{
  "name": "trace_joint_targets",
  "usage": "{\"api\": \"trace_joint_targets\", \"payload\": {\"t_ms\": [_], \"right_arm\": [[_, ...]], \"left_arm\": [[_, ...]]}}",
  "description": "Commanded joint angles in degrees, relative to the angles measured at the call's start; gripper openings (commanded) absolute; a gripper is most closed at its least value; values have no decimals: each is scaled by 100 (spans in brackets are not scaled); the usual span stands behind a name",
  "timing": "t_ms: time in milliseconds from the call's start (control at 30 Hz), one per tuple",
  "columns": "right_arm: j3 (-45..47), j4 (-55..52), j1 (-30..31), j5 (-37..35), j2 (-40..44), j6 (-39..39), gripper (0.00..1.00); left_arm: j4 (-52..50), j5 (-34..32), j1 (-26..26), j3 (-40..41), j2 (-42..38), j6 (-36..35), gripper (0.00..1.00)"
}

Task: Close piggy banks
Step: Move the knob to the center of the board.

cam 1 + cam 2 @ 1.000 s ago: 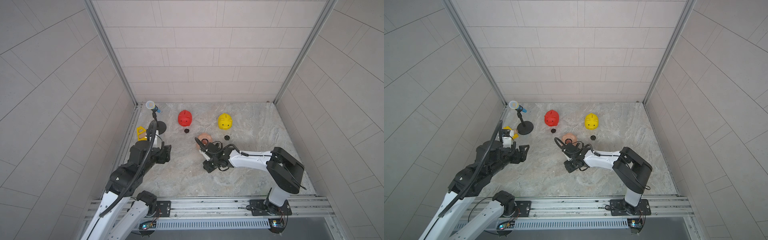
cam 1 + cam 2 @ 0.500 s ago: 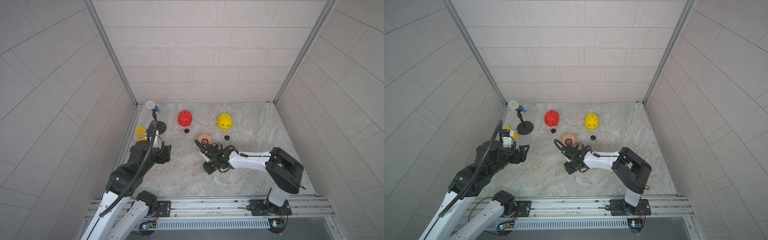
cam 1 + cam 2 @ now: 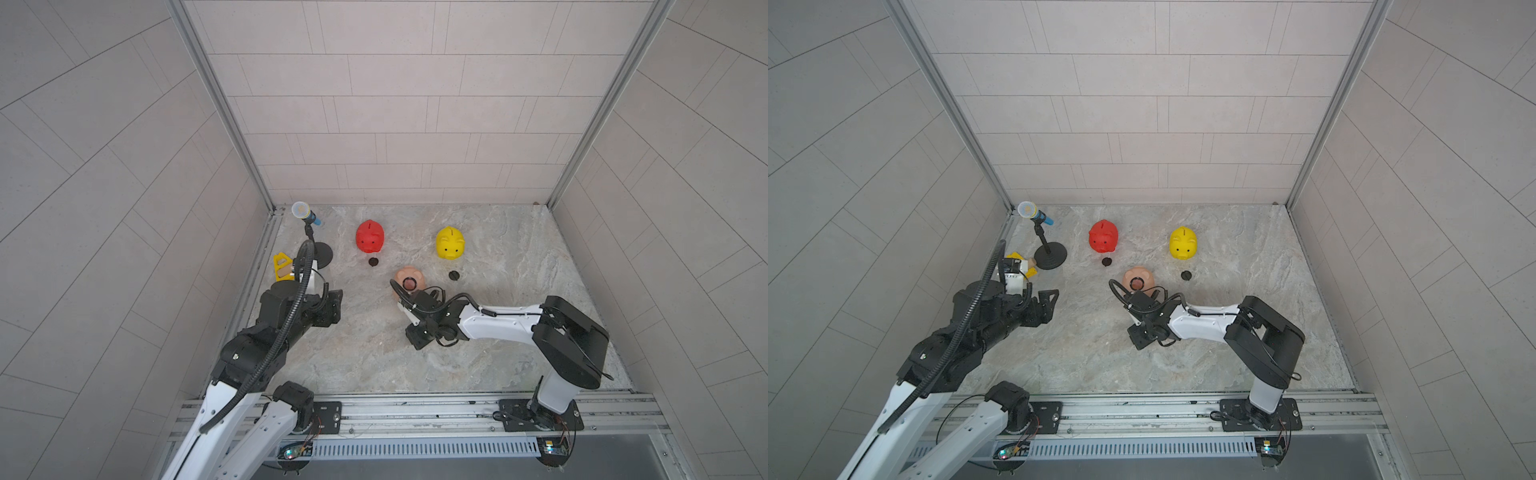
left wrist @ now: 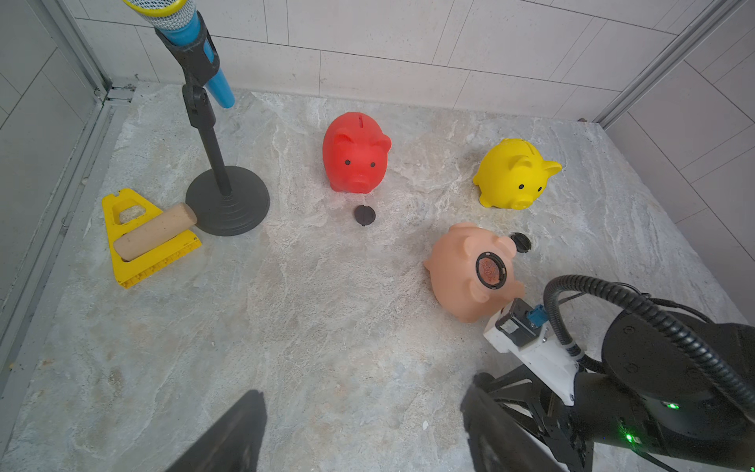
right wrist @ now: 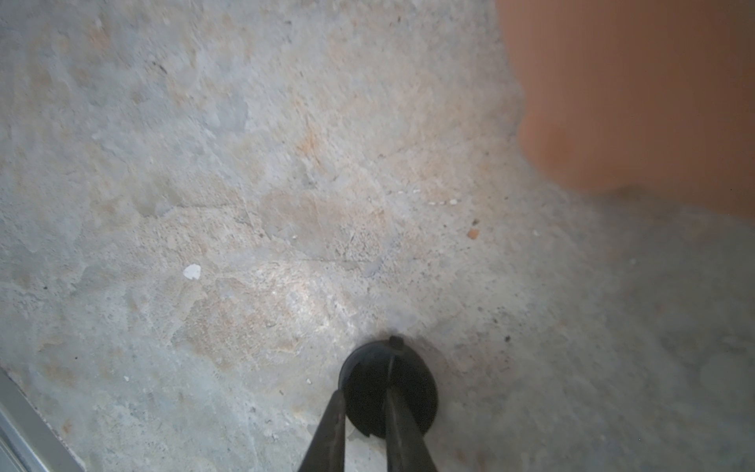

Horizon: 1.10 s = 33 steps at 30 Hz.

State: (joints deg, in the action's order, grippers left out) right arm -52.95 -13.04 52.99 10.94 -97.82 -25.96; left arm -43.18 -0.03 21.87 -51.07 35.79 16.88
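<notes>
Right now my right pincer [image 5: 363, 394] is clamped on a black plug [image 5: 412, 380] down at the counter [image 4: 327, 327], apparently by its ridge, though that view is blurry. The peach pig [image 4: 461, 274] lies just beside it, belly hole exposed; the red pig [image 4: 355, 155] and yellow pig [image 4: 510, 175] stand upright farther back. My left pincer [image 4: 363, 388] hangs open, well apart from them.

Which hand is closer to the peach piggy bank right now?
Right. The right hand, pinching a black plug, is just beside the peach piggy bank; the left hand, open, is well off leftward.
</notes>
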Motion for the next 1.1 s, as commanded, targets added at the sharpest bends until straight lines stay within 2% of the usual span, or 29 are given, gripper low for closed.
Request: {"api": "trace_joint_targets", "payload": {"t_ms": [0,1067], "right_arm": [[231,-328,60,-48,113,-40,19],[865,-144,265,-162,643,-466,19]], "left_arm": [[66,29,-53,28,31,-61,82],[39,3,-104,25,51,-51,82]]}}
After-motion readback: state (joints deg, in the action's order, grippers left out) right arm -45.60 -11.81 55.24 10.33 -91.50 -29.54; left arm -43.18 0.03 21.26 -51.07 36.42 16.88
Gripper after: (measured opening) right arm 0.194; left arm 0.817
